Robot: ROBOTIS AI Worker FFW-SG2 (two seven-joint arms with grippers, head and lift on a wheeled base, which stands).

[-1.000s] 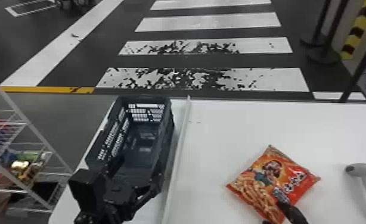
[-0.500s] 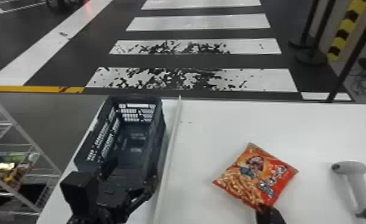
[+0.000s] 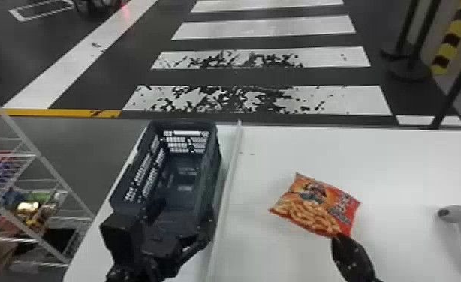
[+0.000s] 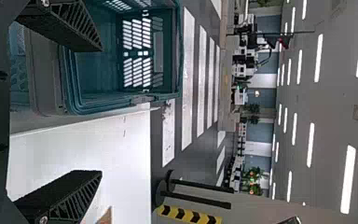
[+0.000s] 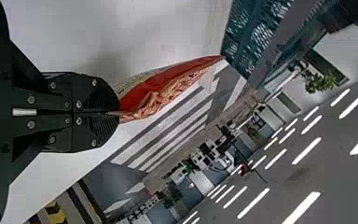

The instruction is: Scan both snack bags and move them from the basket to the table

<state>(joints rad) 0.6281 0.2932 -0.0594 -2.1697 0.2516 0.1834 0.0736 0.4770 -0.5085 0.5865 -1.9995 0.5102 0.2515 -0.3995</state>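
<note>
– So, how far along?

– Partway, by the look of things. Out of the dark blue-green plastic basket with slotted walls (image 3: 205, 183): one flat, red-and-orange snack bag with golden snacks printed on the front (image 3: 314, 208). Pinched by one corner in the black right gripper (image 5: 116, 112), flat fingers pressed together on the wrapper.

– Set down and released?

– Not released, no. Probably held just above the smooth white table (image 3: 391, 161), to the right of the long pale strip (image 3: 226, 195) beside the basket.

– Scanned?

– Cannot tell. Better not count on a finished scan. See the light grey handheld scanner (image 3: 457, 214), lying on the table farther right, well apart from the bag.

– And the black left gripper (image 4: 101, 111)?

– Fingers spread wide, grasping nothing, at the near end of the basket.

– What about the second bag?

– Cannot tell where. Partly hidden, that near end of the basket, behind the left gripper. Check there first.

– Left to do, then?

– Scan this bag if unscanned, lay flat on the table, let go. Then find, scan and place the other. Half done at most, at a guess. Mind the corner grip, too: could easily twist or slip under the bag's weight.
</note>
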